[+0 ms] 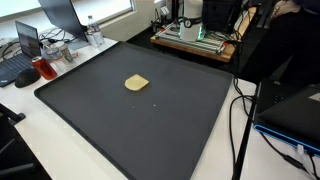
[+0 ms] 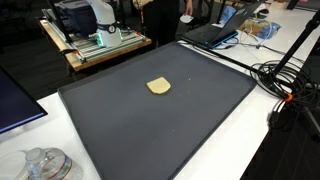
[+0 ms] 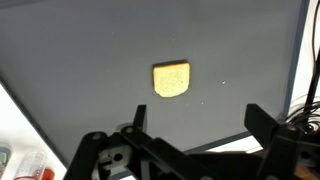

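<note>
A small yellow flat piece [image 1: 136, 83] with a rounded edge, like a sponge or a slice of bread, lies alone on the large dark mat [image 1: 100, 110]; both exterior views show it, here as the yellow piece [image 2: 158, 87] on the mat [image 2: 120, 120]. Both exterior views show the arm's base. In the wrist view my gripper [image 3: 195, 118] hangs high above the mat, open, with nothing between its fingers [image 3: 259, 122]. The yellow piece [image 3: 171, 79] lies beyond the fingertips, slightly left of the gap's middle, well apart from them.
The mat lies on a white table [image 1: 60, 150]. Laptops, a red can [image 1: 46, 70] and clutter stand at one end. A wooden bench with the arm's base stands behind. Cables [image 2: 290, 85] run along one mat edge, beside a laptop [image 1: 295, 110].
</note>
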You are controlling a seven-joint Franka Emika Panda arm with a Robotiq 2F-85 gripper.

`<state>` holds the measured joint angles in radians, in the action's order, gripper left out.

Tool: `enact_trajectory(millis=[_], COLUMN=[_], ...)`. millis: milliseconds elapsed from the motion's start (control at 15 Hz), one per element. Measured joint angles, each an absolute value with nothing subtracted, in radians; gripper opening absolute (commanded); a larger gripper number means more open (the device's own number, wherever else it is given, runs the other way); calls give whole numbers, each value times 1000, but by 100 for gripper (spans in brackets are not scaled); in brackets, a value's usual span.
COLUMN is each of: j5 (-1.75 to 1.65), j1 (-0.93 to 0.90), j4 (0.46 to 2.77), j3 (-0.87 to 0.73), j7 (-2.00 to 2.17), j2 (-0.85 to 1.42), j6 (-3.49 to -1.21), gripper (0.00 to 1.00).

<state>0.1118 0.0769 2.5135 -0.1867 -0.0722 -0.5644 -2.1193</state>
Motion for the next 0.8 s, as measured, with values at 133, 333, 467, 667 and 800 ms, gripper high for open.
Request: enact_trajectory(millis=[133, 333, 467, 667, 800], j5=[112, 116, 139, 196, 230], j1=[63, 13, -50, -166, -245], j4=[2514, 2515, 2516, 2517, 2517], j3=[-137, -59, -15, 48, 91], j7=[-70, -66, -71, -74, -76], j2=[-609, -706, -776, -869, -919], j6=[-2104, -2049, -2010, -1977, -1972], gripper=[100, 100, 100, 100, 100])
